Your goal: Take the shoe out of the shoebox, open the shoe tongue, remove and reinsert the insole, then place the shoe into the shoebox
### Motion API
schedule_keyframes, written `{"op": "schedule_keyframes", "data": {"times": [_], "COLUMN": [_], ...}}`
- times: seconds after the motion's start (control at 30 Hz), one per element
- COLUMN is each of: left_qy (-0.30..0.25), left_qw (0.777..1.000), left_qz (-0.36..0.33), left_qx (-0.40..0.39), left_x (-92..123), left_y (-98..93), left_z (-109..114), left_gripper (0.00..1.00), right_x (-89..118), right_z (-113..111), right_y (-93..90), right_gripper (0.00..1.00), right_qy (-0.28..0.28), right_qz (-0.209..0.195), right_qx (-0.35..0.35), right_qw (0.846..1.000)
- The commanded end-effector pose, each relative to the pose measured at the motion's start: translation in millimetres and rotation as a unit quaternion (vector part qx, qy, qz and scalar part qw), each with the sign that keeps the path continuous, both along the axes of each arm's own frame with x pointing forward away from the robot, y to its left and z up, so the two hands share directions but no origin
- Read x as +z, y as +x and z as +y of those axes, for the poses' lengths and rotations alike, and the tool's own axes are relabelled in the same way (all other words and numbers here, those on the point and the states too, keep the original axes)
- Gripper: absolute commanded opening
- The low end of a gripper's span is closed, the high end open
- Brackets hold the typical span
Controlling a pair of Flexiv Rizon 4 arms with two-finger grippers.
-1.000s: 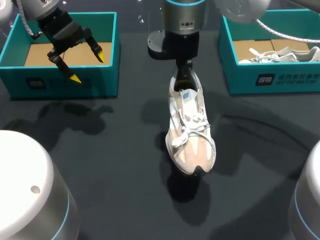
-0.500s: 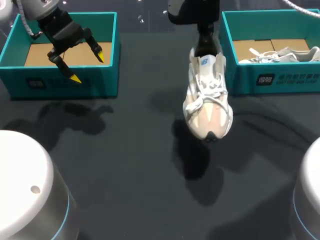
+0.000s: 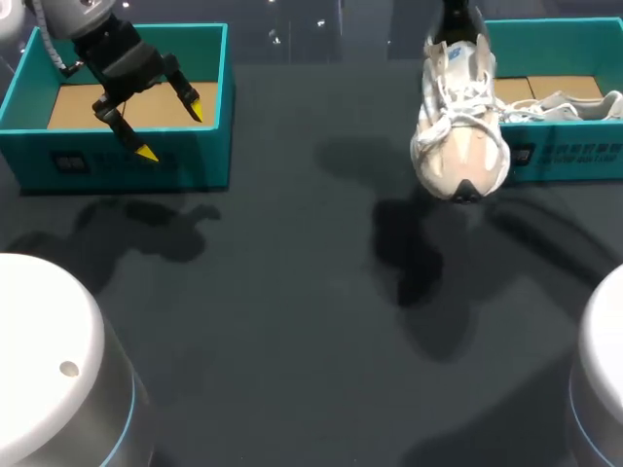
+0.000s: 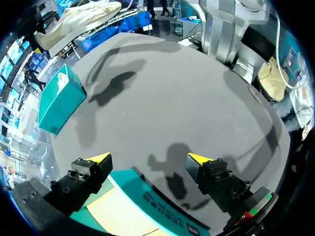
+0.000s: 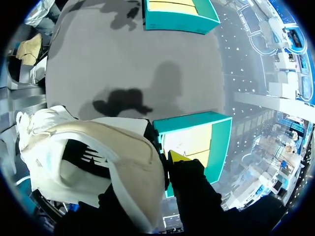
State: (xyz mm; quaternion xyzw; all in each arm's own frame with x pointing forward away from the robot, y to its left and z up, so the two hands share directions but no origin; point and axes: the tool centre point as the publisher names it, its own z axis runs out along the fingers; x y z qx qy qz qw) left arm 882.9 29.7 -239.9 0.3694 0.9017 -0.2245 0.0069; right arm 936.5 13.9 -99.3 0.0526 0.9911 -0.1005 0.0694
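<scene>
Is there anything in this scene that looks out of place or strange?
Nothing is spilled or damaged. The one odd sight is the shoe: it hangs toe-down in the air, held at its heel by the right gripper, close by the right shoebox, where a second shoe already lies.

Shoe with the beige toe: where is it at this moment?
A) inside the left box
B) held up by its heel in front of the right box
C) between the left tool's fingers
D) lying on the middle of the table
B: the right tool grips the shoe by its heel, and it hangs above the table in front of the right box.
</scene>
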Motion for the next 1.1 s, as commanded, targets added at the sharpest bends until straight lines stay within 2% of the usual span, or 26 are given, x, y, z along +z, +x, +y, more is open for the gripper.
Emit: {"op": "schedule_keyframes", "data": {"times": [0.03,0.3,0.33,0.47,0.6,1.1], "left_qy": [0.001,0.001,0.001,0.001,0.001,0.001], "left_qw": [1.000,1.000,1.000,1.000,1.000,1.000], "left_qz": [0.000,0.000,0.000,0.000,0.000,0.000], "left_qx": [0.000,0.000,0.000,0.000,0.000,0.000], "left_x": [0,0,0,0,0,0], "left_y": [0.2,0.2,0.2,0.2,0.2,0.2], "left_z": [0,0,0,0,0,0], "left_gripper": [1.00,1.00,1.00,1.00,1.00,1.00], "right_x": [3,3,4,11,18,27], "right_z": [5,5,-1,-31,-63,-202], "right_y": [4.2,4.2,6.9,21.6,44.3,150.6], "right_gripper": [0.00,0.00,0.00,0.00,0.00,0.00], "right_qy": [-0.005,-0.005,-0.004,-0.007,-0.025,-0.036], "right_qz": [0.009,0.009,0.006,-0.004,-0.007,-0.017], "right_qx": [-0.003,-0.003,-0.005,-0.006,0.009,0.051], "right_qw": [1.000,1.000,1.000,1.000,1.000,0.998]}}
